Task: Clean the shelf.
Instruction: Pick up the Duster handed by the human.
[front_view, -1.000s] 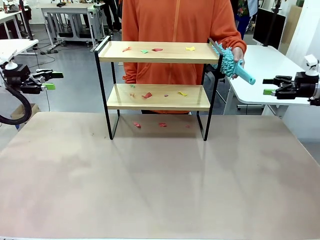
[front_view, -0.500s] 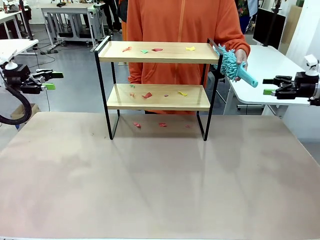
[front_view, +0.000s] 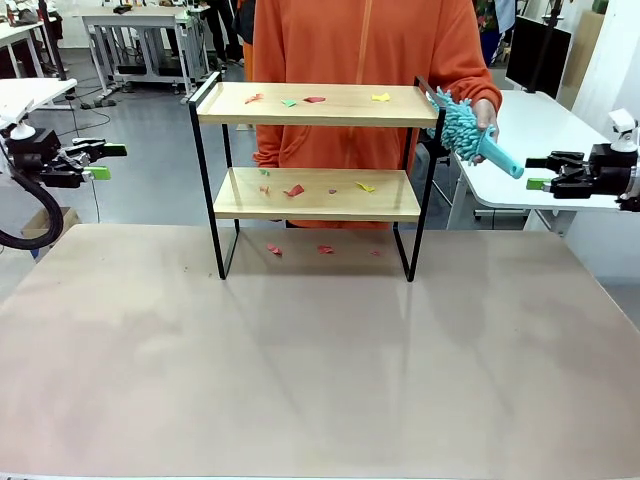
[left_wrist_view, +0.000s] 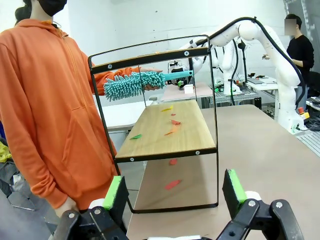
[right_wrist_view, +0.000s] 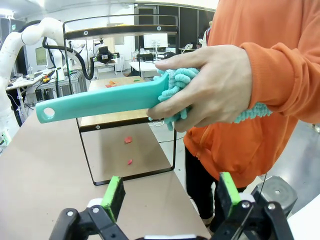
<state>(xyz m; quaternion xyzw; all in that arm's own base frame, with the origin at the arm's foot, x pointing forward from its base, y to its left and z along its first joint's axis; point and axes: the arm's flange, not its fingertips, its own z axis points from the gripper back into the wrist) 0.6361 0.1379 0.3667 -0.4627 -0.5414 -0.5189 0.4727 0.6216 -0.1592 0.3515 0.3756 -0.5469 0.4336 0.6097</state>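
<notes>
Shelf (front_view: 340, 110): far middle of bench (front_view: 320, 360), scraps (front_view: 294, 190) on both boards.
Left gripper (front_view: 105, 162): level, off bench's left, jaws released.
Right gripper (front_view: 538, 172): level at right, jaws released.
Person's hand (front_view: 484, 115): holds duster (front_view: 460, 125) beside shelf's right rail.

Black left pincer (left_wrist_view: 173, 189), green pads (left_wrist_view: 114, 192)

Shelf (front_view: 214, 215) stands on table (front_view: 320, 360), far centre. Scraps (front_view: 294, 190) lie on top board (front_view: 345, 108), lower board (front_view: 240, 195) and on table beneath shelf. Person (front_view: 360, 50) stands behind shelf. Hand (front_view: 487, 112) holds duster (front_view: 462, 125) just right of top board's right rail. Left gripper (front_view: 106, 162) sits beyond table's left edge, right gripper (front_view: 537, 172) beyond right edge, near duster.
</notes>
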